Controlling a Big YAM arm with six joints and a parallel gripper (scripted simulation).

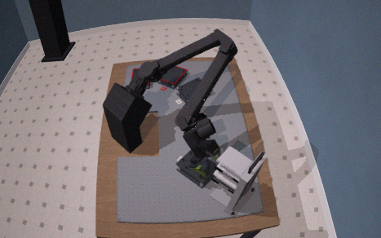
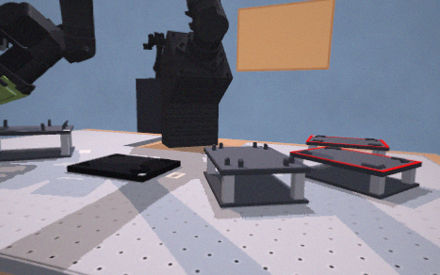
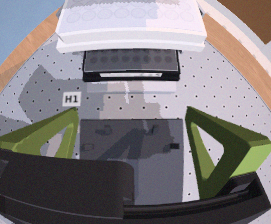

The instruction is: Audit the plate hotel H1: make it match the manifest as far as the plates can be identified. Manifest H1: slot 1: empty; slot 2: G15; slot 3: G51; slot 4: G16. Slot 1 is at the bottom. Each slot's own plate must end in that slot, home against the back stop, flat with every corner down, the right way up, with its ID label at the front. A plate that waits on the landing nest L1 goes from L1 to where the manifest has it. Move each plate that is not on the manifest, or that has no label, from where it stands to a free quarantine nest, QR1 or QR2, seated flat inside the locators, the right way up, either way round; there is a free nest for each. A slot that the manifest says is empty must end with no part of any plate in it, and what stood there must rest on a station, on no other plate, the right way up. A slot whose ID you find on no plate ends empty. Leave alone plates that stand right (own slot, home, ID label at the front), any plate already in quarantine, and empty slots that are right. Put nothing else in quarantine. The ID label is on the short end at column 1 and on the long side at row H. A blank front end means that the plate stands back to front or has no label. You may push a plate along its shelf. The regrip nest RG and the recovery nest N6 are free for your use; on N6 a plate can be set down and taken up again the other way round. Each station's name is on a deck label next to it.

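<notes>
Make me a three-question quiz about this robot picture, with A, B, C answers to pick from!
1. Where does the white plate hotel stand?
A. on the floor
B. near the table's front right corner
C. beside the red-edged nests

2. How many red-edged dark nests stand on the table?
A. two
B. four
C. none

3. How is the green-fingered gripper?
A. shut on a plate
B. shut on nothing
C. open, holding nothing

Answers:
1 B: the top view shows the hotel at that corner.
2 A: the exterior view shows two red-rimmed platforms side by side.
3 C: the wrist view shows the fingers wide apart with only the grey nest below.
</notes>
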